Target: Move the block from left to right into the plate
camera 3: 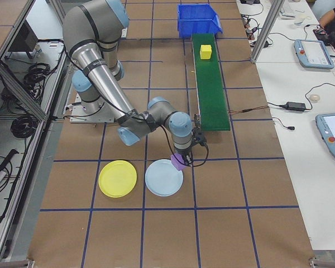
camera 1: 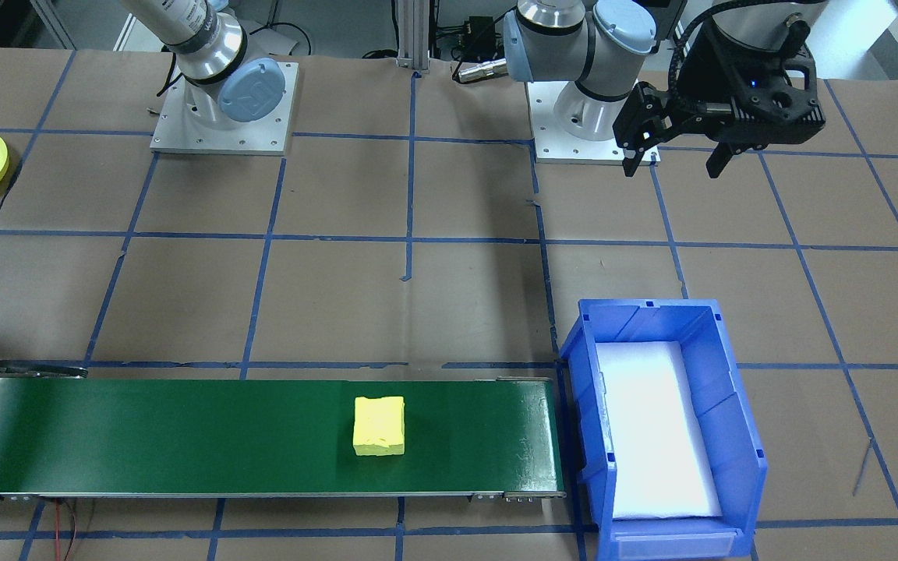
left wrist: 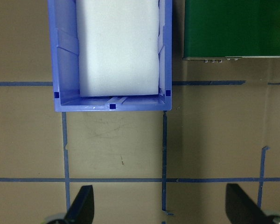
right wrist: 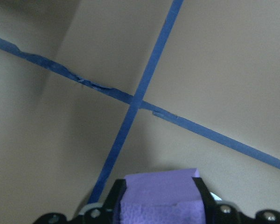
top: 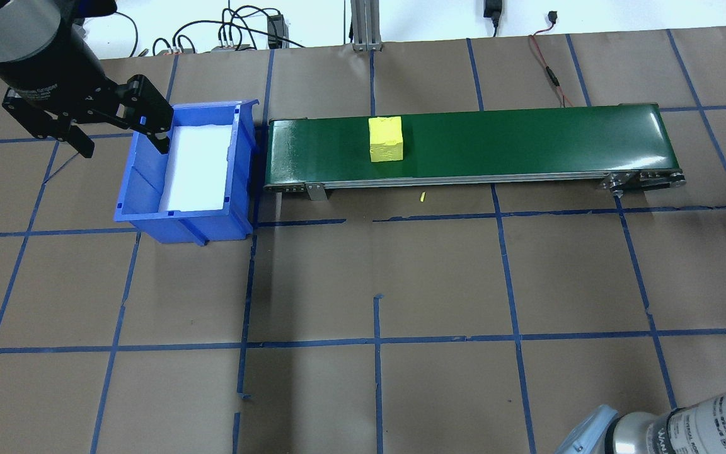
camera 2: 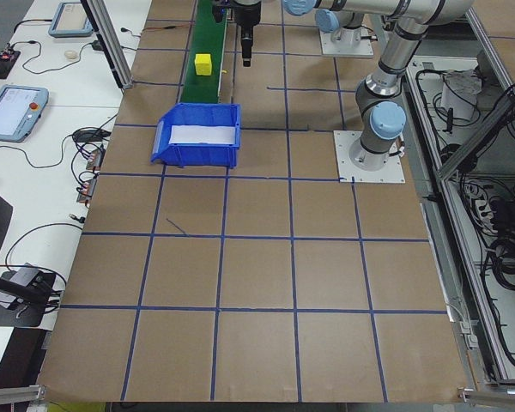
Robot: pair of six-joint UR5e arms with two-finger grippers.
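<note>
Purple block (right wrist: 159,195) was clamped in right gripper (right wrist: 158,205) over pale plate (camera 3: 164,177) edge (left gripper (camera 1: 673,160) gaped idle); next: centre, release.

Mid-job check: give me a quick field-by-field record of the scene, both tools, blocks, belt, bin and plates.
left tool: open, empty, hanging by the blue bin's outer side
right tool: shut on purple block, beside the pale blue plate's edge
yellow block: lying on the green conveyor belt, untouched
blue bin: at the belt's end, white pad inside, no block in it
pale blue plate: nothing on it
yellow plate: nothing on it, next to the pale blue one
</note>
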